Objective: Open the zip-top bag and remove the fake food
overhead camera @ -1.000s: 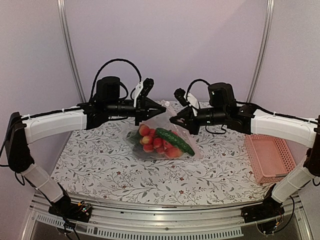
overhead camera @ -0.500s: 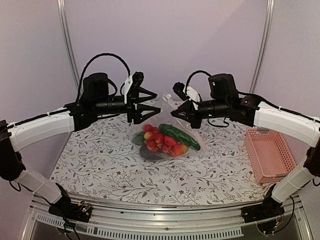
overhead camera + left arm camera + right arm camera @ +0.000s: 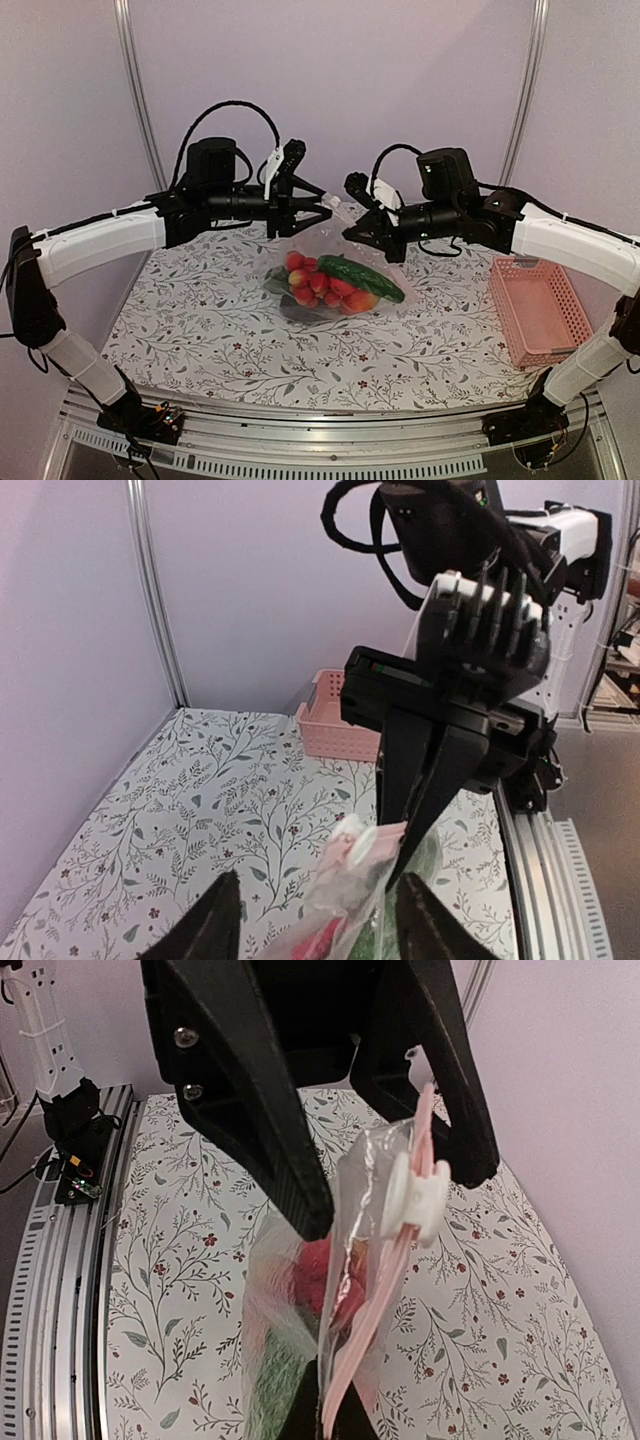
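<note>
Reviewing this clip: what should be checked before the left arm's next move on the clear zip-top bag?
1. Right gripper shut on the top edge of the clear crinkly zip-top bag: ok.
2. Left gripper open, one finger on each side of the bag's top by the white plastic slider: ok.
3. Pink zip seal parted: cannot tell.
4. Small plastic fake food all inside the bag: ok.
5. Pink plastic mesh basket apart from both arms: ok.
</note>
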You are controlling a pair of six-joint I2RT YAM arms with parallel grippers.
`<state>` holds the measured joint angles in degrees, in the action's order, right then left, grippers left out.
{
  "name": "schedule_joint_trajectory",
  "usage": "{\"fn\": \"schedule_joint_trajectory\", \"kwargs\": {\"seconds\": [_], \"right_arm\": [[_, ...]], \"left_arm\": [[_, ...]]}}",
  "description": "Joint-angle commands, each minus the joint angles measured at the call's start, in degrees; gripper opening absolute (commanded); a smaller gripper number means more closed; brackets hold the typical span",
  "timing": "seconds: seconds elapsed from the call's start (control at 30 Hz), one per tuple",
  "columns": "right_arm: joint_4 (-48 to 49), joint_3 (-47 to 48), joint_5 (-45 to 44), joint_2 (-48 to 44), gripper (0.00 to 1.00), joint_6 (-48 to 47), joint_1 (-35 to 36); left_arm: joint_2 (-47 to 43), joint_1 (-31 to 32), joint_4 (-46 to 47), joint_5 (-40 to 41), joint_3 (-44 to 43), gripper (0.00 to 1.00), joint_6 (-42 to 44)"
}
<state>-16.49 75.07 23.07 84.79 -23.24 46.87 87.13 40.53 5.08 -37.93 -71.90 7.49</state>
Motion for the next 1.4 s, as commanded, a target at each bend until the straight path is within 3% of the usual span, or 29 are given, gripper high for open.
{"fn": "schedule_joint_trajectory", "kwargs": {"seconds": [0.0,0.13,0.17,0.2,0.27,0.33,0.57,0.77,0.87,1.0,1.17,1.23,1.37], "right_arm": [[-0.3,1.6,0.3,-2.3,0.00,-1.0,0.5],[-0.4,1.4,0.2,-2.8,0.00,-0.8,0.5],[-0.3,1.4,0.2,-2.8,0.00,-0.7,0.5],[-0.3,1.4,0.1,-2.8,0.07,-0.5,0.5],[-0.4,1.5,0.0,-2.9,0.37,0.3,0.5],[-0.4,1.6,0.1,-3.1,0.42,1.0,0.5],[0.1,3.5,-1.5,-3.1,0.36,3.1,0.5],[0.1,4.5,-3.7,-0.6,0.23,3.9,0.5],[-0.1,4.6,-3.7,-0.1,0.23,4.2,0.4],[-0.3,4.6,-2.0,0.1,0.31,4.8,0.4],[-0.6,4.5,0.5,-0.3,0.32,5.7,0.5],[-0.6,4.3,0.6,0.0,0.31,6.0,0.5],[-0.9,3.5,-2.0,1.0,0.19,6.2,0.5]], "left_arm": [[3.0,0.1,-6.6,-4.6,-3.4,0.35,1.5],[2.5,-0.5,-8.1,-4.7,-2.7,0.04,2.5],[2.2,-0.9,-7.4,-5.0,-2.1,0.00,2.2],[1.8,-1.3,-6.3,-5.3,-1.2,0.00,2.0],[0.8,-1.6,-3.3,-5.5,0.0,0.00,1.8],[0.3,-1.7,-3.2,-5.3,0.2,0.00,2.2],[0.1,-1.7,-3.0,-6.1,0.0,0.00,2.7],[-0.3,-1.7,-2.4,-6.7,0.6,0.00,2.3],[-0.6,-1.7,-2.0,-5.8,0.9,0.00,2.0],[-0.5,-1.6,-1.3,-5.3,1.0,0.00,1.5],[0.1,-1.6,-1.1,-4.5,0.8,0.00,1.4],[0.1,-1.7,-0.9,-4.1,0.8,0.00,1.3],[-0.3,-1.8,-0.5,-3.8,1.0,0.00,1.3]]}}
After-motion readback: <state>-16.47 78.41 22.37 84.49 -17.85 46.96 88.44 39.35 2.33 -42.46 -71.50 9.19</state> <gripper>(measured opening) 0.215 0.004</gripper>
